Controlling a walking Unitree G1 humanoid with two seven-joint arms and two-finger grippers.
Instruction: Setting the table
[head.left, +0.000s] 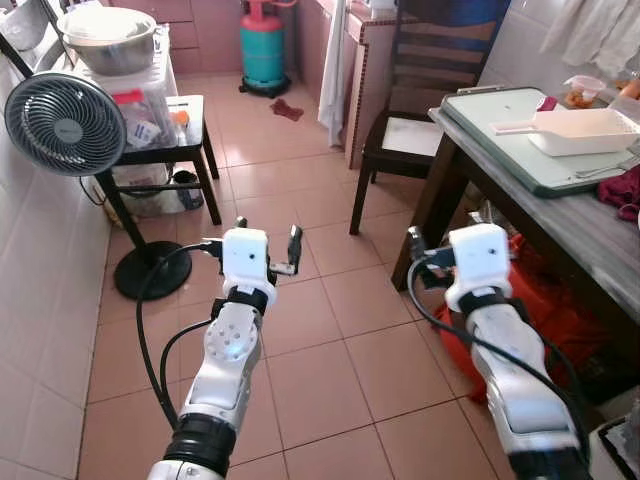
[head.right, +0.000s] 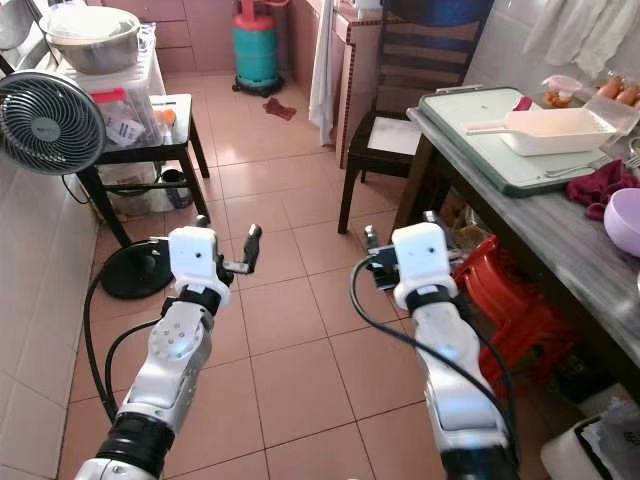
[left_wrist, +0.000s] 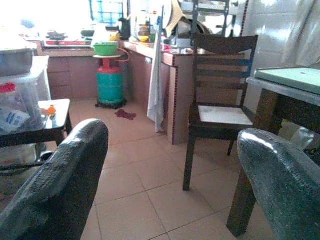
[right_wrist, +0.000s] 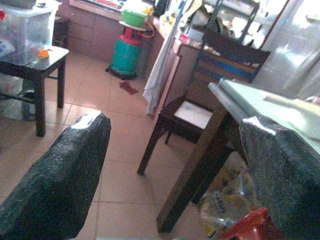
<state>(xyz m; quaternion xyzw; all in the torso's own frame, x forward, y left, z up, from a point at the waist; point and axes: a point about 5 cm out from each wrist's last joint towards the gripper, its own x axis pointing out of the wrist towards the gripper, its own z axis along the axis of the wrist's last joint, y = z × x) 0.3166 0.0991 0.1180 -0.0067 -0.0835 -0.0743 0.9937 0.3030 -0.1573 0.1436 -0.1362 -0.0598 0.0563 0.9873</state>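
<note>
I am in a home kitchen. The floor (head.left: 330, 370) has reddish tiles. At the upper middle of the frame a green gas cylinder (head.left: 262, 50) stands beside a tiled counter (left_wrist: 150, 52). At the right is a worktop (head.left: 590, 225) with a wooden chair (head.left: 420, 120); at the upper left, a fan (head.left: 65, 125) and a metal bowl (head.left: 108, 38).

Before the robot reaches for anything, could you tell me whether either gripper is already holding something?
No, the left gripper and the right gripper both hang open and empty above the tiled floor.
</note>
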